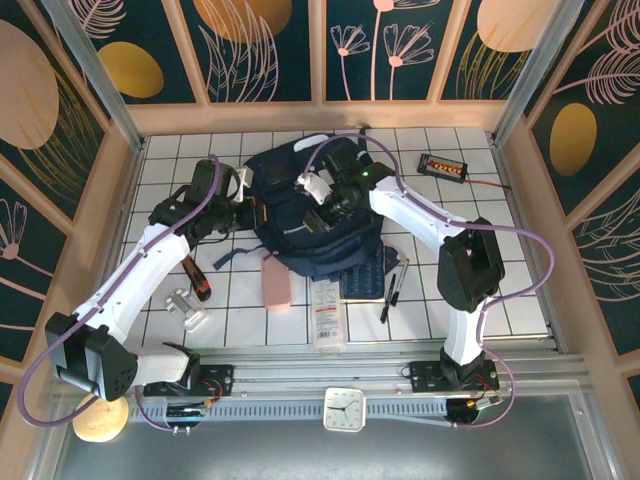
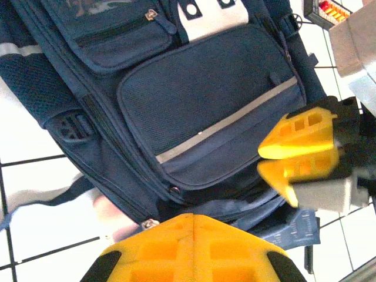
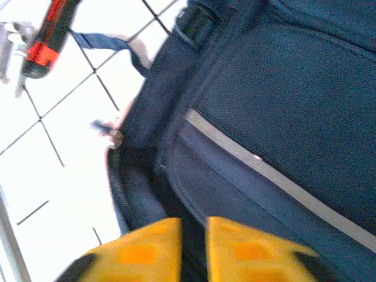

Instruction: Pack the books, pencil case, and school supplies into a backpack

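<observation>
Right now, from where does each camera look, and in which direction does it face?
Top external: fixed above and behind the arm bases, looking down on the tiled table; both arms reach the backpack.
Left wrist: on the left arm, facing the backpack's front pocket; left gripper at bottom, right gripper at right.
Right wrist: on the right arm, facing the backpack's zip edge; its yellow fingers at bottom.
Shared: both wrist views see the reflective stripe.

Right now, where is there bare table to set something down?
Bare tiles: right of the right arm, between the black box and the near rail; also the far-left corner, beyond the left arm. Crowded: just nearer than the backpack, where pink case, white booklet, navy book and pens lie close together.
</observation>
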Tool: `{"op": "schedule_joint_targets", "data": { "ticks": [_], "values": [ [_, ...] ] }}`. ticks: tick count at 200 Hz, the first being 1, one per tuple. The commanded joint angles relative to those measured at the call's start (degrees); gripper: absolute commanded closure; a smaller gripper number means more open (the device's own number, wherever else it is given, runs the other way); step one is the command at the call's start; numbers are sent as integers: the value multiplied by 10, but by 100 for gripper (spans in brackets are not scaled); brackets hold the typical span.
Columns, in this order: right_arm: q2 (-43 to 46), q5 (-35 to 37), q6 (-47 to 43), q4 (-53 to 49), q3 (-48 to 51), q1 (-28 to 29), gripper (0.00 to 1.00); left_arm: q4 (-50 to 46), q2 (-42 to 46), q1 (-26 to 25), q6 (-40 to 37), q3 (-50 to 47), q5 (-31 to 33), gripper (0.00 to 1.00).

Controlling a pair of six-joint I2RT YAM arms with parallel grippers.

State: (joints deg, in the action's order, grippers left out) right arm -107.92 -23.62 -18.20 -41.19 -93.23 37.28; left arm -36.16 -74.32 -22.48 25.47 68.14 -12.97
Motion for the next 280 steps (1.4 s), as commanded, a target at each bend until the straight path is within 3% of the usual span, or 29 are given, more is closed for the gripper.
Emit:
{"op": "schedule_joint_targets", "data": {
  "ticks": [1,25,31,41,51,60,77,118,156,192,237,280],
  "values": [
    [3,28,-4,-8,-3,-15,100,-16,15,8,-27,4,27,100],
    [12,28,37,3,-10,-19,100,-6,23,11,-26,-16,29,100],
    [16,27,80,10,-11,-30,90,-1,22,9,-28,-18,24,100],
    [27,25,181,29,1,-56,63,11,22,-7,-44,-16,32,99],
    [51,15,265,59,40,-104,47,24,18,-40,-80,-8,46,77],
    [89,28,344,96,94,-138,40,35,7,-76,-114,4,61,67],
    [155,16,437,148,189,-191,31,41,-47,-126,-154,42,73,59],
    [193,-5,493,113,256,-253,30,72,-198,-183,-229,131,79,44],
    [225,-25,517,138,295,-266,30,17,-344,-228,-304,241,87,39],
    [226,-28,516,143,309,-267,30,17,-370,-246,-311,251,70,38],
    [228,-35,521,160,327,-266,30,-9,-412,-246,-299,285,111,44],
    [229,-13,525,152,336,-263,30,-1,-445,-245,-259,341,59,44]
  ]
}}
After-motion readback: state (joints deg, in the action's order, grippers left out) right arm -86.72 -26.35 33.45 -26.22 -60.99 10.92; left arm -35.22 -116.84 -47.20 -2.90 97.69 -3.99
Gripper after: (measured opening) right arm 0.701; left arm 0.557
